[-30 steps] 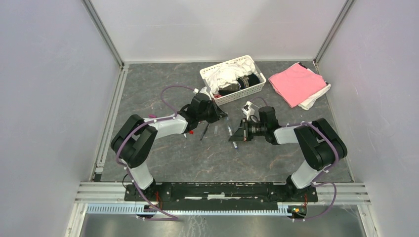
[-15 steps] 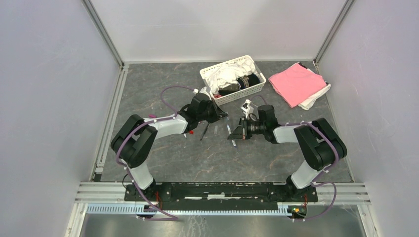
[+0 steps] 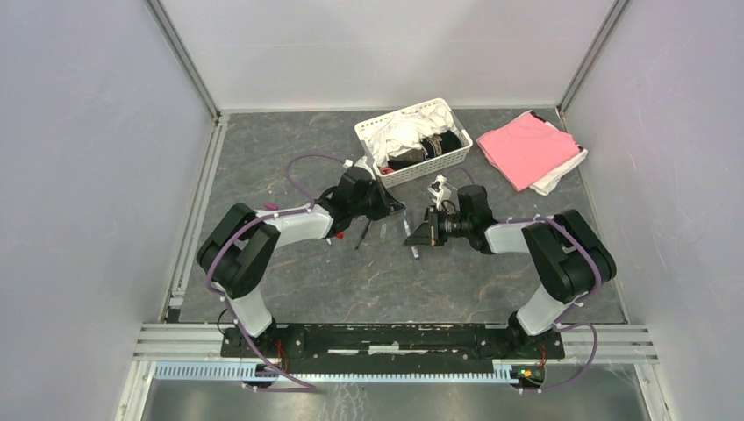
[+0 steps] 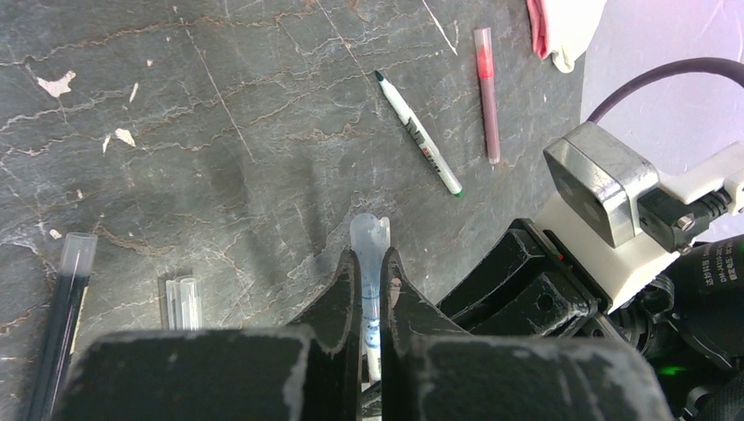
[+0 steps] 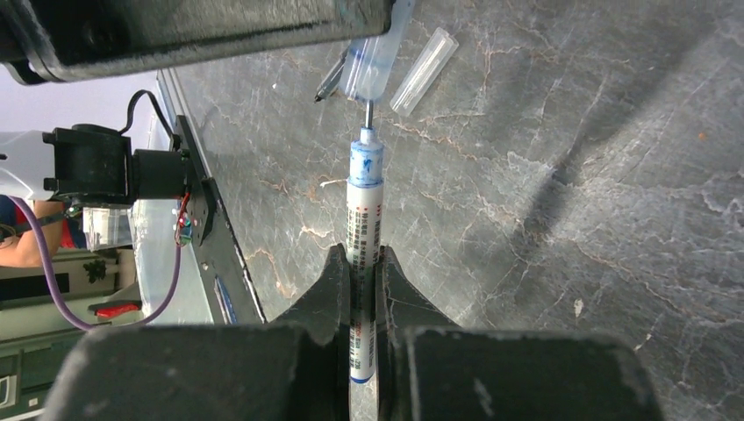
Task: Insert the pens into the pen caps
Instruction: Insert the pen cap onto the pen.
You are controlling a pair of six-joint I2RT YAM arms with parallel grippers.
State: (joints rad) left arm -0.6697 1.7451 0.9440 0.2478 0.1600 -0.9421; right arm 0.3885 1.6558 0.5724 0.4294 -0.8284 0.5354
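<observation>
Status | left gripper (image 4: pixel 368 260) clamps clear cap (image 4: pixel 368 232) | right gripper (image 5: pixel 361 257) clamps blue-tipped pen (image 5: pixel 362 197) | barrel print illegible

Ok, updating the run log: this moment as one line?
left hand: shut on cap | right hand: shut on pen | pen tip at cap mouth

Bright even overhead light, soft diffuse shadows, mostly sharp focus

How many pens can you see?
4: a green-tipped pen and a pink pen lie on the table, a dark pen lies farther off, and the right gripper holds a blue pen. Others may be hidden.
</observation>
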